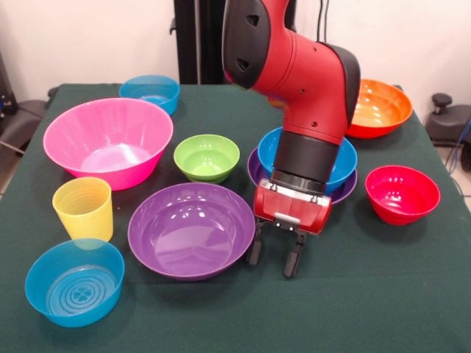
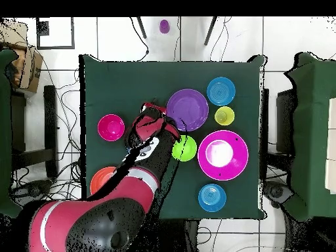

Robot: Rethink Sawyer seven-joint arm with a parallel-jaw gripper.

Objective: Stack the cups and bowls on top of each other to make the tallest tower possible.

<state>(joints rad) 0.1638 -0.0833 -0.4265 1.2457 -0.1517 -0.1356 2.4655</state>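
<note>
My gripper hangs open and empty just above the cloth, right beside the rim of a wide purple bowl. Behind my wrist a blue bowl sits nested in a second purple bowl. A red bowl lies to the right and an orange bowl at the back right. The green bowl, large pink bowl and ribbed yellow cup stand on the left. Two translucent blue bowls sit at front left and back left. From overhead, the gripper is beside the purple bowl.
The table is covered in dark green cloth. Overhead, a small purple thing lies on the floor beyond the table's edge. Chairs and boxes stand around the table's sides.
</note>
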